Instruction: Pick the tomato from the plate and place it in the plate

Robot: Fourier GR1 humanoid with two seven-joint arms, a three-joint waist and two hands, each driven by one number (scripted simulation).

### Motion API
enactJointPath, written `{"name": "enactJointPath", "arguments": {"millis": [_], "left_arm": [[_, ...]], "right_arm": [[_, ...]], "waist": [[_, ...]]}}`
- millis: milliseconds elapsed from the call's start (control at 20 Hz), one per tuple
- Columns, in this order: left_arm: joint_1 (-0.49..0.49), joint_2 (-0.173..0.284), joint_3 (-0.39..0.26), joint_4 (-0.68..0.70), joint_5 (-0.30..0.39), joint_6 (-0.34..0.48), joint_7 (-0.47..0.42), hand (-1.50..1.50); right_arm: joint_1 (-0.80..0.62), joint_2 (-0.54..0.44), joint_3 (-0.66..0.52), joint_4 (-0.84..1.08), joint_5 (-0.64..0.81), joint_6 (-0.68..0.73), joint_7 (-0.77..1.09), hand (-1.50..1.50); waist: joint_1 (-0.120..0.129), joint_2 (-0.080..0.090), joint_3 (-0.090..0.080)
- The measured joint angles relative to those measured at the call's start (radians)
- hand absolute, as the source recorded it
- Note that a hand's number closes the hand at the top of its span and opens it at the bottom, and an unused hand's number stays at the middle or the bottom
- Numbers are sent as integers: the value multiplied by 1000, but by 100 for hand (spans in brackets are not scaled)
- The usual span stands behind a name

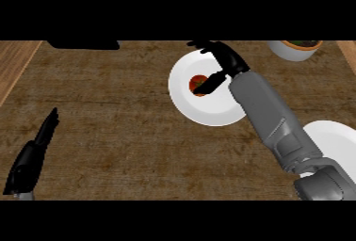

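While its thumb reaches down across the tomato (198,85), the right hand (224,55) sits over the far side of the farther plate, fingers spread toward the rim rather than curled; I judge it is poised to close, not yet holding. The tomato lies on that plate, left of centre, touching the thumb tip as far as can be told. The right forearm (274,117) runs in from the lower right, crossing the plate's right edge, so the hand comes at the tomato from above and beside. A 2nd plate (337,141) shows at the right edge, likely the target. A bowl (295,49) stands at the top right. The left hand (31,160) rests at the lower left, fingers straight and together.
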Motion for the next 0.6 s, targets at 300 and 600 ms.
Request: {"name": "enactJointPath", "arguments": {"millis": [300,600], "left_arm": [[-22,-9,-7,8,-11,7,10,0],[-21,-1,-1,-10,-6,-4,23,0]], "right_arm": [[-8,-57,-137,-6,-123,-23,-19,-150],[10,-180,-272,19,-249,62,-48,-150]], "waist": [[-4,0,0],[1,3,1]]}}
